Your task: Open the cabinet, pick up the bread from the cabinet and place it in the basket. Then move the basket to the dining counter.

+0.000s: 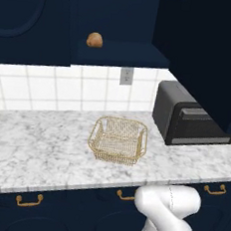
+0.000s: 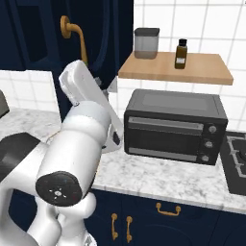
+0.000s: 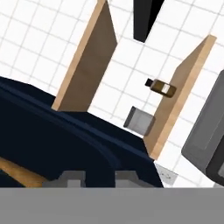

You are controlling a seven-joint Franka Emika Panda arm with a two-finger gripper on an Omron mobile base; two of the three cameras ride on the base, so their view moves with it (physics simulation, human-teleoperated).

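The claw sat hard against the open cabinet door, its two tips showing at the bottom of the hand view with the dark navy panel edge running between them. Whether it was clenched on that edge, closing, or released could not be told. The brass handle lay just beside the claw, off to one side and not between the tips.

On the same side of the door as the claw were a wooden shelf with a grey-lidded jar and a brown bottle, and a toaster oven beneath it.

The bread rested on the cabinet's shelf, exposed, well apart from the claw. The wire basket stood below the bread on the marble tabletop.

The opening looked wide enough. The claw should probably let go and back straight off the door to avoid dragging it shut. It would then need to swing round the door's edge, approach the bread level with the shelf, and close on its middle.
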